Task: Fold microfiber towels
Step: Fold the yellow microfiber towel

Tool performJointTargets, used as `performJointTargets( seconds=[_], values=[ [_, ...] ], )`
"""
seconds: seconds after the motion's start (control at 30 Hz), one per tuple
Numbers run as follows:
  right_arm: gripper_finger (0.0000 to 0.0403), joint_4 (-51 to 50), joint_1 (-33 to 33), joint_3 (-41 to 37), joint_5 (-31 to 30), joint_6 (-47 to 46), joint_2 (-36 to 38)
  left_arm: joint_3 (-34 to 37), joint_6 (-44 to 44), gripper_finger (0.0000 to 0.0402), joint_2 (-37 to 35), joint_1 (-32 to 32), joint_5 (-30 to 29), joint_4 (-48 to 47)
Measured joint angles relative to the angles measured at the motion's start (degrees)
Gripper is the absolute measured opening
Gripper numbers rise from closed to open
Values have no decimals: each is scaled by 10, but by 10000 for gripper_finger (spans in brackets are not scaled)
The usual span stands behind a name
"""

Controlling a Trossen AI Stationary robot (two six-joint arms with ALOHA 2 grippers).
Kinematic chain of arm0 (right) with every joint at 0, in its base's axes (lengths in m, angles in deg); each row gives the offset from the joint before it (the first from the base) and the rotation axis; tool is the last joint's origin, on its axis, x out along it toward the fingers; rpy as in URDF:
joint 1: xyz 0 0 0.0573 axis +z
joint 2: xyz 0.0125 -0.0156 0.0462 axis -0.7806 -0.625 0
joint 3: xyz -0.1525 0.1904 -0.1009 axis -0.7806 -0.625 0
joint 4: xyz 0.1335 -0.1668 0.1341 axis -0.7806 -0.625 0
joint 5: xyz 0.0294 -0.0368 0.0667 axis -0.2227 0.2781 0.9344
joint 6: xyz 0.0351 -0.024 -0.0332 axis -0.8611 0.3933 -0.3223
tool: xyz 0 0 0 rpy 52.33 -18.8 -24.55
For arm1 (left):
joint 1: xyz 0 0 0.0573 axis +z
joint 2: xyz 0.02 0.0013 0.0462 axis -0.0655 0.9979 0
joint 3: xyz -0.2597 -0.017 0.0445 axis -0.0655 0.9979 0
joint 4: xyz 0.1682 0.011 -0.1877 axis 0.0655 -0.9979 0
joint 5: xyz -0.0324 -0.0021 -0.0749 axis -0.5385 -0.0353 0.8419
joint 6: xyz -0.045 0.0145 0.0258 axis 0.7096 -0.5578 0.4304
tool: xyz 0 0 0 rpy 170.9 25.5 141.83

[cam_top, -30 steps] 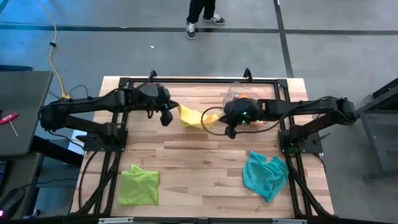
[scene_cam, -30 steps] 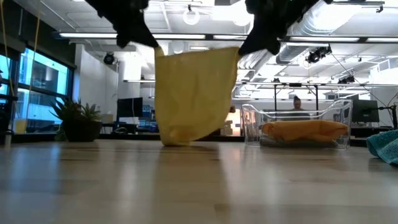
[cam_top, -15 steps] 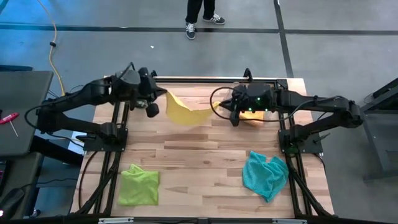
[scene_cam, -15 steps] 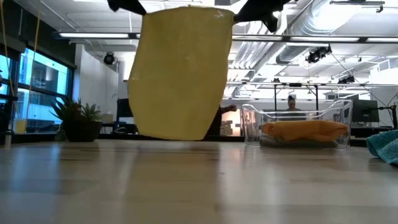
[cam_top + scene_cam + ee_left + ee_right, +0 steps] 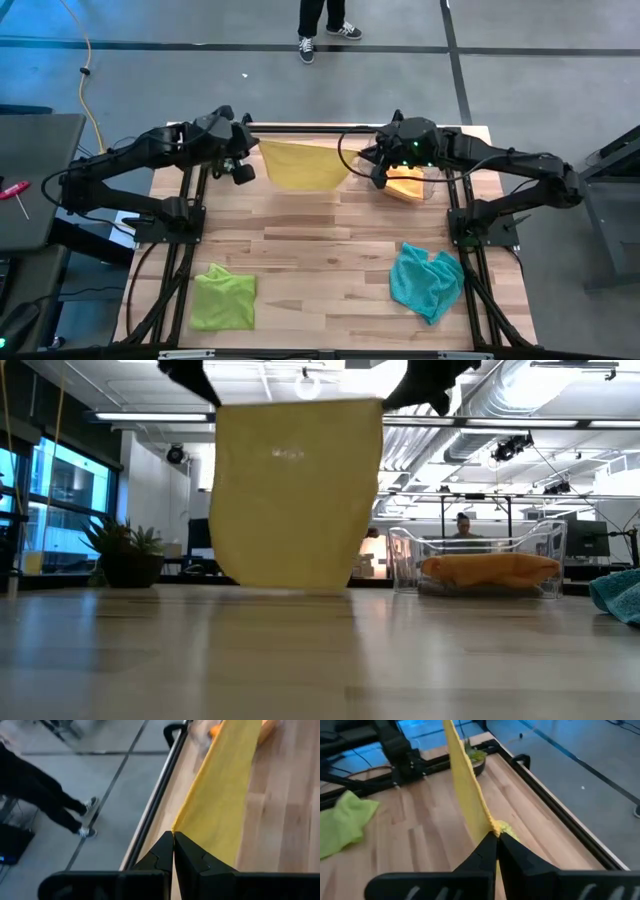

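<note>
Yellow cloth hangs stretched flat between the two arms above the far part of the wooden desk (image 5: 330, 250) — the yellow towel (image 5: 303, 165) is held by its two upper corners, its lower edge just above or barely touching the desk surface in the low view. The left tool (image 5: 247, 152) is clamped tight on one corner, its fingers pressed together over the fabric in the left wrist view; the right tool (image 5: 372, 165) pinches the opposite corner the same way.

Behind the right tool, at the far right of the desk, an orange towel (image 5: 408, 187) lies inside a clear plastic bin (image 5: 480, 565). A lime green towel (image 5: 222, 296) lies crumpled at the near left of the desk, and a teal towel (image 5: 427, 281) lies bunched at the near right — both well apart from the arms. A small potted plant (image 5: 122, 555) stands at the far left edge. On the floor beyond the desk, a person's legs and shoes (image 5: 325, 28) show.
</note>
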Motion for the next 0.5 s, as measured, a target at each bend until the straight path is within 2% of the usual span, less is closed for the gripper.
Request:
performJointTargets(
  seconds=[0.23,0.5],
  values=[
    [0,-4,-11,2,-10,56,-6,52,-13,0,1,27,-8,2],
    [0,-6,-43,20,-23,92,-6,52,-97,0,-9,50,-80,77]
  ],
)
